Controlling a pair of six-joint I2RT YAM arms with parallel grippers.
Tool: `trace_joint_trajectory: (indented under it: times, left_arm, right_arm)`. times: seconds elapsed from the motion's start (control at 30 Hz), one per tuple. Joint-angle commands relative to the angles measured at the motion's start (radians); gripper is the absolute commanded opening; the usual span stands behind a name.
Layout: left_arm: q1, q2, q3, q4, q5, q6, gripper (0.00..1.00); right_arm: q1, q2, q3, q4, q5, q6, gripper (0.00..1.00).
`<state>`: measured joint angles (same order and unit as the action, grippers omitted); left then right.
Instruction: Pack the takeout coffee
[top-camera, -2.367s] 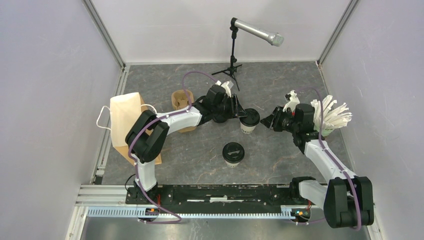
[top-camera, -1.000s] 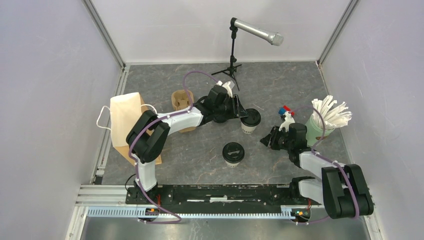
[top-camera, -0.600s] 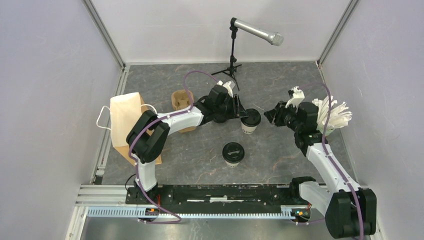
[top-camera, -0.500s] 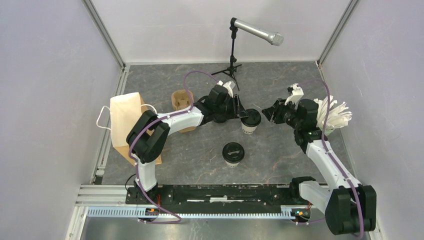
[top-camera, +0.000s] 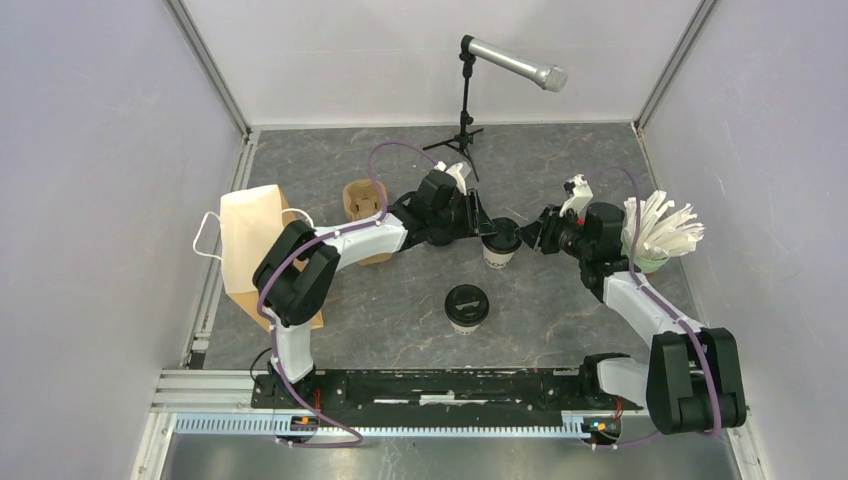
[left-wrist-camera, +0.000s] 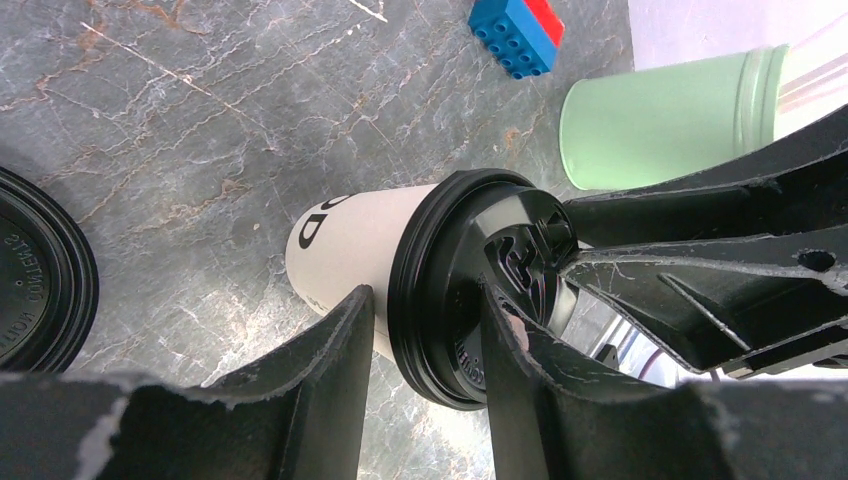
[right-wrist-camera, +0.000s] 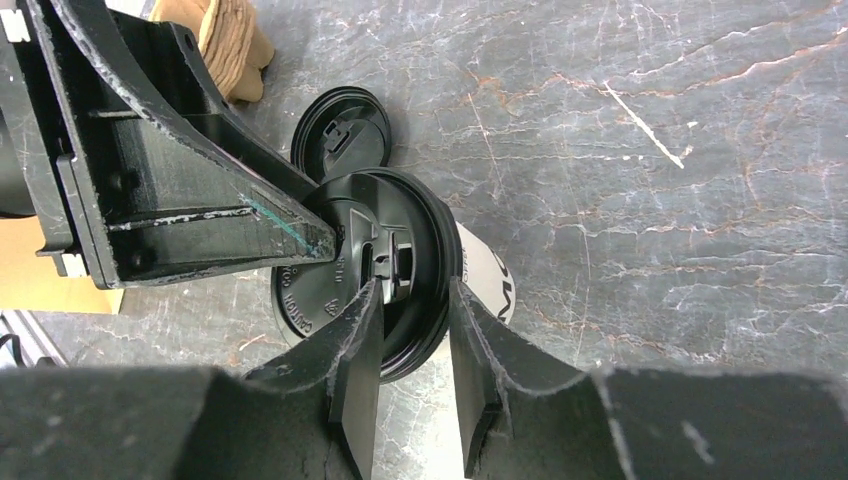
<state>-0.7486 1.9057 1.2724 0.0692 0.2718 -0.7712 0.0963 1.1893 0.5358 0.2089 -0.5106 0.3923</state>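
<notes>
A white coffee cup with a black lid (top-camera: 501, 244) stands mid-table. My left gripper (top-camera: 487, 232) reaches it from the left and is shut on the lid's rim; in the left wrist view (left-wrist-camera: 428, 320) one finger lies on the cup wall (left-wrist-camera: 345, 235) and the other on the lid top. My right gripper (top-camera: 528, 237) meets the same cup from the right. In the right wrist view (right-wrist-camera: 412, 305) its jaws are narrowed onto the rim of the lid (right-wrist-camera: 415, 215). A second lidded cup (top-camera: 467, 306) stands nearer, free.
The brown cup carrier (top-camera: 361, 200) stands left of the left gripper. A paper bag (top-camera: 250, 245) lies at the far left. The green cup of straws (top-camera: 655, 262) is behind my right wrist. A microphone stand (top-camera: 465, 110) is at the back. A blue-red brick (left-wrist-camera: 518, 30) lies near the green cup.
My right gripper swung near, then back up, and has now moved left onto the cup's lid. The left gripper and both cups have stayed put.
</notes>
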Motion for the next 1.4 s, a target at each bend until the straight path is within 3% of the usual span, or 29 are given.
trace_joint_trajectory:
  times: [0.0,0.53,0.87,0.97,1.23,1.37]
  left_arm:
    - [-0.021,0.054,-0.044,-0.163,-0.033,0.070,0.48]
    - [-0.038,0.073,-0.163,-0.146,-0.104,0.061,0.43]
    - [-0.052,0.039,-0.195,-0.125,-0.092,0.074,0.43]
    - [-0.047,-0.015,-0.145,-0.140,-0.063,0.092,0.45]
    - [0.007,-0.050,0.140,-0.264,0.045,0.115,0.55]
    - [0.018,-0.065,0.238,-0.342,0.060,0.136,0.64]
  right_arm:
    - [0.004,0.038,-0.124,0.020,0.089,-0.002,0.33]
    - [0.028,0.110,-0.367,0.155,0.180,0.029,0.29]
    - [0.027,0.082,-0.392,0.189,0.181,0.041,0.29]
    - [0.027,0.021,-0.297,0.136,0.149,0.023,0.32]
    - [0.028,-0.025,0.188,-0.185,0.112,-0.077,0.43]
    - [0.028,-0.052,0.279,-0.287,0.104,-0.105,0.48]
